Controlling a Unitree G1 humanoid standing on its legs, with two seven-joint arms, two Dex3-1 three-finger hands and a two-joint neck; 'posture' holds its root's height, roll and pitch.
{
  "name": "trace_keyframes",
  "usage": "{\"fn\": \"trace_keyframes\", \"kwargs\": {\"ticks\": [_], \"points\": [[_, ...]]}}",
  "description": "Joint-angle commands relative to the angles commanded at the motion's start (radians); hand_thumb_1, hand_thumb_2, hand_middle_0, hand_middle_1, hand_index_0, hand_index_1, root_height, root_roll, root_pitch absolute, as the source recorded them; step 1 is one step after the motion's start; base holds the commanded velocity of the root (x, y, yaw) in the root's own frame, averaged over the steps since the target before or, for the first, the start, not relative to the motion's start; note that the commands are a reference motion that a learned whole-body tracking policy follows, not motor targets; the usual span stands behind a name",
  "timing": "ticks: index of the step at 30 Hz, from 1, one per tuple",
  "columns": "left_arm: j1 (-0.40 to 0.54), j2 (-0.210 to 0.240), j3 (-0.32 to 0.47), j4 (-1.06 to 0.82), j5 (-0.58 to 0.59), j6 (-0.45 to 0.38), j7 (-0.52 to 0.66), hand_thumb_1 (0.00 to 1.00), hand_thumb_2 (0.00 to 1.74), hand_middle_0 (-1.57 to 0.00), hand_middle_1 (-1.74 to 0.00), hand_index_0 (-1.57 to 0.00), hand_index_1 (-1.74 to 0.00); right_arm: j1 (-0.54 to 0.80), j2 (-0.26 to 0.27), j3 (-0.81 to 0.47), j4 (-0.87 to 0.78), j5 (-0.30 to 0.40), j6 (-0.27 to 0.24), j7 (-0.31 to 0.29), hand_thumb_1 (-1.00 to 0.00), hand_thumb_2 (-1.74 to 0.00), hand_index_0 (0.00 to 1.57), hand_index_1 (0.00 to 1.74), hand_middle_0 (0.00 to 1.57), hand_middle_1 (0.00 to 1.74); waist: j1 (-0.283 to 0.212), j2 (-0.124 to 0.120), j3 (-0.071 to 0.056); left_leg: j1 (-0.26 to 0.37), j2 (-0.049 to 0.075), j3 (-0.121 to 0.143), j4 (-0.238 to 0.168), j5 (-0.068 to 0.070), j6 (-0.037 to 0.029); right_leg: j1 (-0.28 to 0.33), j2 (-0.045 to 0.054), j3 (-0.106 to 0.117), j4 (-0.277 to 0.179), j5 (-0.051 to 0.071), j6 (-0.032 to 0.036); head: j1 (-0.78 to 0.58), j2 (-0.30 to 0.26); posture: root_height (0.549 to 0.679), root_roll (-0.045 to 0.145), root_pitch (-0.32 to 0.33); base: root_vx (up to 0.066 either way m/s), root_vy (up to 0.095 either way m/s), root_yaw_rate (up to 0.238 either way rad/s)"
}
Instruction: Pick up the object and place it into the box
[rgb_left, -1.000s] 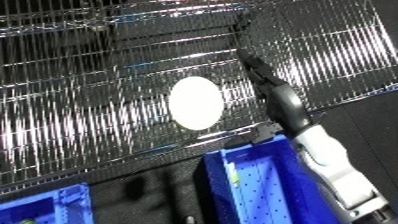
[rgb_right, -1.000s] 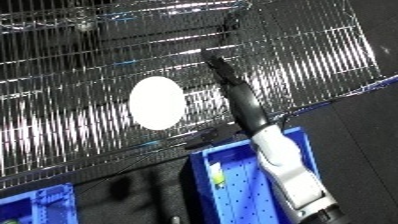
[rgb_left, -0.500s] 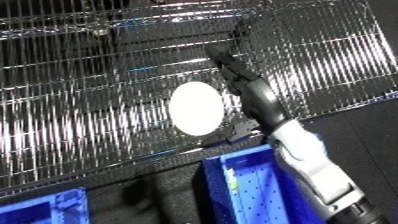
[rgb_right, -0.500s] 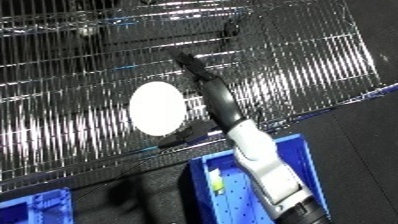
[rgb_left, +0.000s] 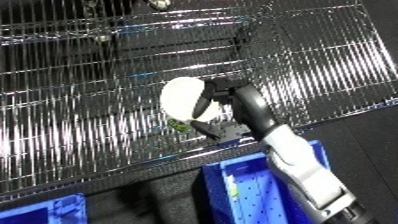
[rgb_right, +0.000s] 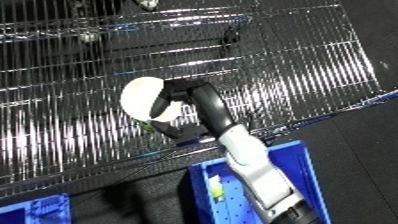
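The white cup, its round base in view, lay on the wire shelf (rgb_left: 80, 125) close to its front edge, roughly midway along the part in view. The right hand (rgb_left: 229, 107) was against the object's right side, fingers and thumb curled round it from that side. The left hand showed in neither view. Below the shelf's front edge stood a blue bin (rgb_right: 258, 200), directly under the right forearm, with a small yellowish item (rgb_right: 215, 191) inside; a corner of a second blue bin (rgb_left: 44, 212) showed at the lower left.

The step in hand seemed to be securing the grasp before lifting. To do it well, the fingers should probably wrap past the object's widest part so the smooth, rounded surface cannot squirt out sideways, and the lift should go straight up off the wires before drawing back toward the bin, since dragging could catch fingertips in the shelf's gaps.
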Motion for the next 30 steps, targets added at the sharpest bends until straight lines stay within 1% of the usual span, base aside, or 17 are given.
{"fn": "trace_keyframes", "kwargs": {"ticks": [5, 9, 13, 17, 23, 27, 30], "points": [[0.002, -0.001, 0.003, 0.006, 0.001, -0.006, -0.004, 0.00, 0.00, 0.00, 0.00, 0.00, 0.00, 0.005, -0.007, -0.005, 0.009, 0.004, -0.002, -0.006, -1.00, -1.74, 1.57, 1.74, 1.57, 1.74, -0.003, -0.002, 0.000, 0.012, 0.005, -0.001, -0.016, 0.007, -0.0024, 0.012, 0.0015, 0.000, -0.016, 0.004, -0.0002, -0.003, 0.011, 0.640, 0.088, 0.103, -0.031, -0.008, -0.022], [0.003, -0.003, 0.009, 0.013, 0.004, -0.013, -0.004, 0.00, 0.00, 0.00, 0.00, 0.00, 0.00, 0.016, -0.016, -0.015, -0.012, 0.003, -0.023, -0.010, -1.00, -1.74, 1.57, 1.74, 1.57, 1.74, -0.010, -0.007, 0.000, 0.024, 0.011, 0.000, -0.030, 0.012, -0.0047, 0.021, 0.0035, 0.003, -0.030, 0.009, 0.0021, -0.020, 0.021, 0.641, 0.087, 0.102, -0.032, -0.003, -0.060], [0.005, -0.007, 0.019, 0.017, 0.009, -0.020, 0.000, 0.00, 0.00, 0.00, 0.00, 0.00, 0.00, 0.040, -0.031, -0.041, -0.080, -0.018, -0.045, -0.026, -1.00, -1.74, 1.57, 1.74, 1.57, 1.74, -0.023, -0.015, 0.000, 0.034, 0.017, 0.002, -0.039, 0.014, -0.0060, 0.028, 0.0087, 0.008, -0.043, 0.013, 0.0053, -0.040, 0.036, 0.642, 0.085, 0.101, -0.039, 0.000, -0.089], [0.007, -0.010, 0.033, 0.018, 0.015, -0.025, 0.009, 0.00, 0.00, 0.00, 0.00, 0.00, 0.00, 0.074, -0.050, -0.078, -0.182, -0.052, -0.056, -0.050, -1.00, -1.74, 1.57, 1.74, 1.57, 1.74, -0.040, -0.027, 0.000, 0.041, 0.024, 0.008, -0.041, 0.011, -0.0058, 0.033, 0.0145, 0.014, -0.052, 0.018, 0.0092, -0.064, 0.045, 0.643, 0.082, 0.100, -0.041, -0.001, -0.103], [0.015, -0.017, 0.064, 0.026, 0.030, -0.030, 0.017, 0.00, 0.00, 0.00, 0.00, 0.00, 0.00, 0.156, -0.088, -0.157, -0.369, -0.104, -0.058, -0.098, -1.00, -1.74, 1.57, 1.74, 1.57, 1.74, -0.074, -0.046, 0.000, 0.053, 0.037, 0.024, -0.034, 0.001, -0.0029, 0.041, 0.0257, 0.026, -0.062, 0.024, 0.0141, -0.096, 0.057, 0.644, 0.077, 0.095, -0.037, 0.001, -0.130], [0.023, -0.021, 0.087, 0.033, 0.039, -0.037, 0.018, 0.00, 0.00, 0.00, 0.00, 0.00, 0.00, 0.227, -0.111, -0.216, -0.471, -0.117, -0.068, -0.129, -1.00, -1.74, 1.57, 1.74, 1.57, 1.74, -0.098, -0.057, 0.000, 0.061, 0.045, 0.035, -0.030, -0.005, -0.0017, 0.049, 0.0326, 0.037, -0.069, 0.027, 0.0166, -0.120, 0.058, 0.644, 0.075, 0.091, -0.025, 0.010, -0.134], [0.029, -0.026, 0.102, 0.037, 0.044, -0.043, 0.022, 0.00, 0.00, 0.00, 0.00, 0.00, 0.00, 0.288, -0.119, -0.268, -0.531, -0.127, -0.089, -0.158, -1.00, -1.74, 1.57, 1.74, 1.57, 1.74, -0.117, -0.063, 0.000, 0.068, 0.050, 0.044, -0.029, -0.009, -0.0005, 0.053, 0.0382, 0.045, -0.074, 0.029, 0.0186, -0.136, 0.069, 0.645, 0.073, 0.089, -0.028, 0.012, -0.139]]}}
